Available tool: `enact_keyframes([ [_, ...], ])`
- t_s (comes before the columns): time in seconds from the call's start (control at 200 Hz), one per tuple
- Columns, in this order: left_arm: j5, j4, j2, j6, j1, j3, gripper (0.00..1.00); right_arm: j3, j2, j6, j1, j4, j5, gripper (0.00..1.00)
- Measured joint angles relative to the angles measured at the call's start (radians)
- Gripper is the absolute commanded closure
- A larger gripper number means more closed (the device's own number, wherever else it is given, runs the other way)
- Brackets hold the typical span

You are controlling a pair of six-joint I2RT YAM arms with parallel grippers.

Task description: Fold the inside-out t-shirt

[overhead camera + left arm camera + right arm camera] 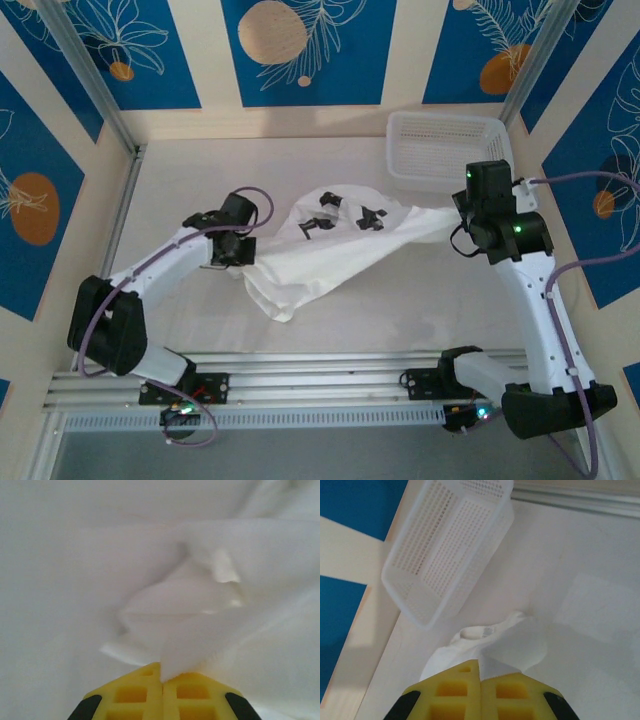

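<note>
The inside-out t-shirt (330,255) is a crumpled white cloth stretched across the middle of the table, with a few dark marks near its top. My left gripper (240,260) is at its left edge. In the left wrist view the yellow jaws of the left gripper (162,674) are shut, with a fold of the t-shirt (175,600) pinched between them. My right gripper (458,213) holds the shirt's right end, which is pulled out to a point. In the right wrist view the right gripper (480,667) is shut on a corner of the t-shirt (515,645), lifted above the table.
A white mesh basket (445,150) stands at the back right, just beyond the right gripper, and appears as the basket (450,545) in the right wrist view. Blue-and-cream walls enclose the table on three sides. A metal rail (300,385) runs along the near edge.
</note>
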Motion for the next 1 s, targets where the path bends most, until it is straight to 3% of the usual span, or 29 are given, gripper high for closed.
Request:
enact_keyframes([
  [0.195,0.303,0.162,0.007,-0.016,0.034,-0.107,1.00,-0.010,0.000,-0.002,-0.004,-0.002,-0.028,1.00],
  [0.305,0.406,0.222,-0.008,-0.041,0.130,-0.160,1.00,-0.005,0.000,-0.016,-0.047,-0.017,-0.029,1.00],
  [0.43,0.519,0.292,-0.067,-0.084,0.246,-0.203,1.00,0.036,-0.008,-0.044,-0.167,-0.037,-0.053,1.00],
  [0.515,0.574,0.341,-0.105,-0.105,0.274,-0.204,0.95,0.085,-0.023,-0.057,-0.229,-0.046,-0.068,1.00],
  [0.6,0.617,0.381,-0.121,-0.119,0.274,-0.203,0.83,0.133,-0.048,-0.068,-0.261,-0.048,-0.078,1.00],
  [0.755,0.571,0.370,-0.120,-0.105,0.271,-0.202,0.61,0.195,-0.088,-0.091,-0.282,-0.045,-0.085,1.00],
  [0.91,0.413,0.296,-0.120,-0.083,0.211,-0.192,0.55,0.164,-0.117,-0.090,-0.269,-0.029,-0.153,1.00],
  [1.0,0.328,0.256,-0.108,-0.085,0.105,-0.162,0.54,0.109,-0.118,-0.087,-0.250,-0.020,-0.187,1.00],
])
